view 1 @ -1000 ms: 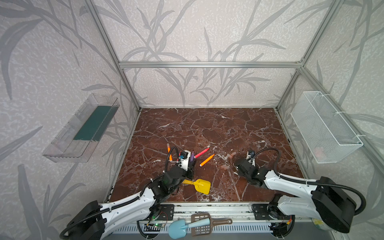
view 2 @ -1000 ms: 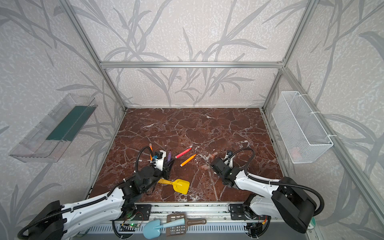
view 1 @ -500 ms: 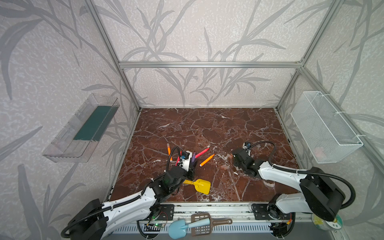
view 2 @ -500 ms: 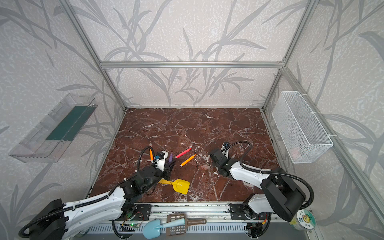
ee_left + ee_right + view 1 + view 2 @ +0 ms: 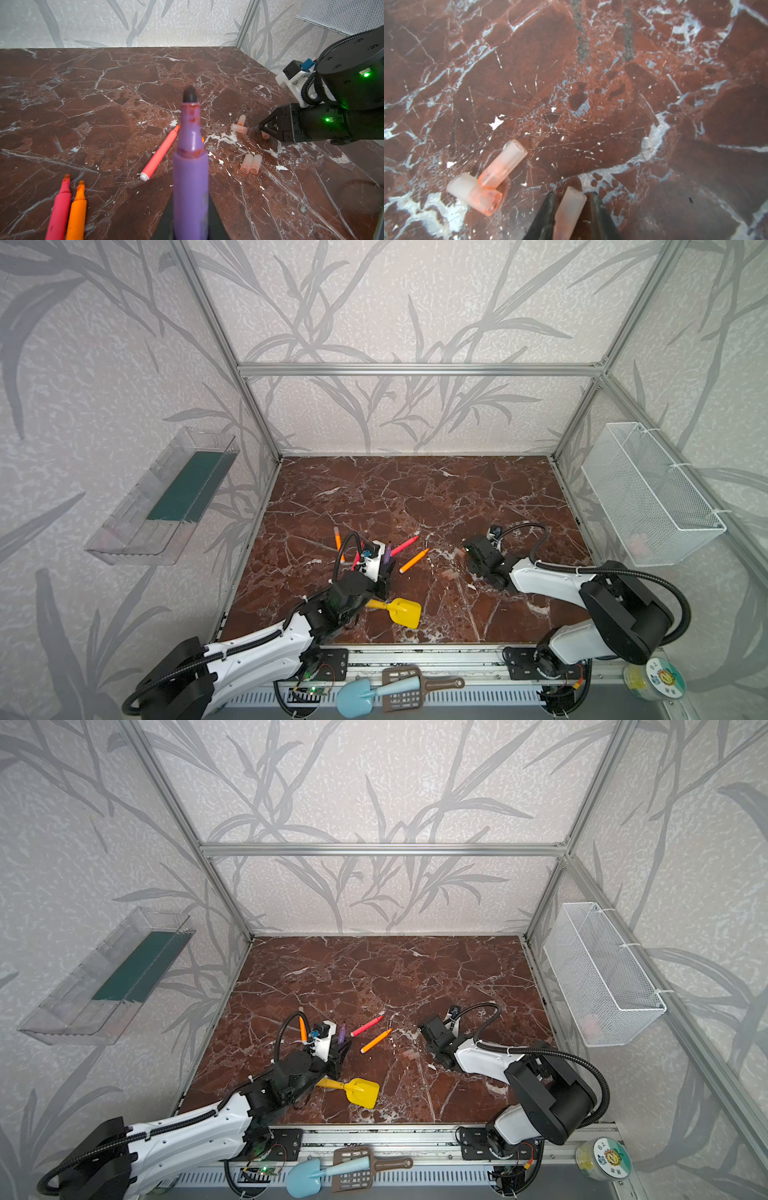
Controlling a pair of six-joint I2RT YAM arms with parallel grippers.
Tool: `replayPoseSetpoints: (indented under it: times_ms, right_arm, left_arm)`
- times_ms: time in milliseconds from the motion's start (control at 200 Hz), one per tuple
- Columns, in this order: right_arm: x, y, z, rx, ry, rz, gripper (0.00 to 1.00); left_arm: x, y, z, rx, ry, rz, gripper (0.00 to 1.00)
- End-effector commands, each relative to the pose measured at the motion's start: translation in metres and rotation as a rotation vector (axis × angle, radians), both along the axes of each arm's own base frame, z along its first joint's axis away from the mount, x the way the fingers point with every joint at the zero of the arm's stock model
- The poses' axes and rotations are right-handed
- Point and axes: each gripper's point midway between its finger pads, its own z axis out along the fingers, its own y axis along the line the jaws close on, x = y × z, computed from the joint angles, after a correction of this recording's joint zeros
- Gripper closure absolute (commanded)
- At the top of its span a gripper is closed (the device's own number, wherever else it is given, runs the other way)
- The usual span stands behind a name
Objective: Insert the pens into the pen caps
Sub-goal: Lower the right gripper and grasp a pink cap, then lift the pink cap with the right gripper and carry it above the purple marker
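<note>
My left gripper [image 5: 190, 199] is shut on the purple pen [image 5: 191, 166], whose dark tip points out over the table; both top views show it at the left [image 5: 387, 551]. A red-pink pen [image 5: 404, 544] and an orange pen [image 5: 413, 561] lie just to its right. Another red-pink pen [image 5: 59, 209] and orange pen [image 5: 76, 209] lie side by side near it. My right gripper [image 5: 572, 194] is low on the table, jaws narrowly open around one pen cap [image 5: 569, 209]; one finger touches it, with a slim gap at the other. Two crossed pen caps [image 5: 502, 164] lie beside it, and two more [image 5: 251, 164] nearer the front edge.
A yellow toy shovel [image 5: 401, 611] lies right beside the left arm's wrist. A white wire basket [image 5: 648, 497] hangs on the right wall and a clear shelf [image 5: 166, 497] on the left wall. A blue scoop [image 5: 357, 697] rests on the front rail.
The right gripper has moved a little away from the front edge, still near the pen caps. The left arm and the purple pen have stayed still.
</note>
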Motion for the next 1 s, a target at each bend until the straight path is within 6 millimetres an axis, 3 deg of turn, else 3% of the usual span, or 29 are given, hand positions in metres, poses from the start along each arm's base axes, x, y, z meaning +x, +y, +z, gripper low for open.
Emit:
replayPoseSetpoints:
  times_ms: [0, 100, 495, 660, 805, 995]
  right_arm:
    - [-0.002, -0.009, -0.003, -0.026, 0.008, -0.023, 0.76]
    - [-0.002, -0.008, -0.006, -0.024, 0.022, -0.021, 0.81]
    - [-0.002, -0.007, -0.019, -0.062, 0.082, -0.018, 0.78]
    - [-0.003, -0.008, -0.015, -0.04, 0.061, -0.029, 0.88]
    - [-0.005, -0.006, 0.017, 0.04, -0.018, -0.024, 0.94]
    - [-0.01, 0.01, 0.093, 0.218, -0.186, 0.079, 1.0]
  left_arm:
    - [0.004, -0.005, 0.017, -0.031, -0.029, -0.005, 1.0]
    - [0.004, -0.005, 0.017, -0.03, -0.028, -0.004, 1.0]
    - [0.004, -0.005, 0.017, -0.029, -0.029, -0.005, 1.0]
    - [-0.005, -0.017, 0.017, -0.036, -0.024, -0.095, 1.0]
    - [-0.023, -0.037, 0.021, -0.064, -0.02, -0.248, 1.0]
    - [-0.032, -0.057, 0.025, -0.107, -0.012, -0.36, 1.0]
